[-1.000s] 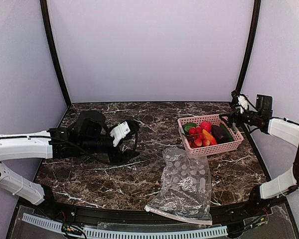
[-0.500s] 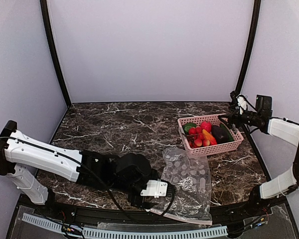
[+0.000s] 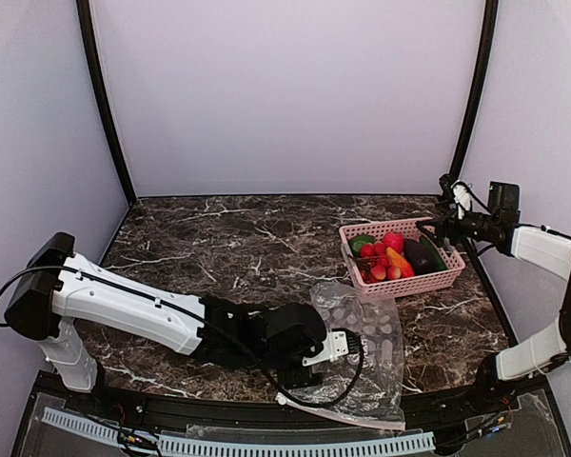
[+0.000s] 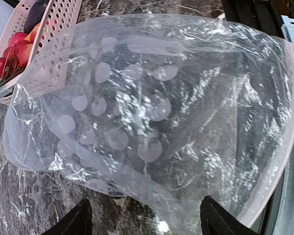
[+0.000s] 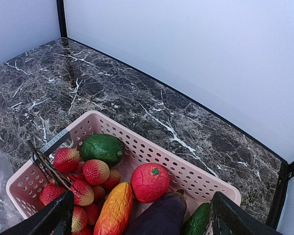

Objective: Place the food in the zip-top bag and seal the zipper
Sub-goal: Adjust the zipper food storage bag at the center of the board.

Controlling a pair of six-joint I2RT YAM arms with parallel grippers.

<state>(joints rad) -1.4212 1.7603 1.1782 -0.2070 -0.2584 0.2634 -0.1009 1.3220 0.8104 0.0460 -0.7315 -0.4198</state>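
Zip-top bag (image 3: 371, 367) lying flat on the bench (image 3: 219, 238), zipper (image 3: 347, 415) along its near edge; left jaws released, spread at the bag's left side. Food (image 3: 392, 255) in pink basket (image 3: 428, 283); right jaws released, poised above it.

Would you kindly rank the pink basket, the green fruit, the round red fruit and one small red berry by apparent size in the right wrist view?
1. pink basket, by far the largest.
2. green fruit and round red fruit: too alike to rank.
3. small red berry, the smallest.
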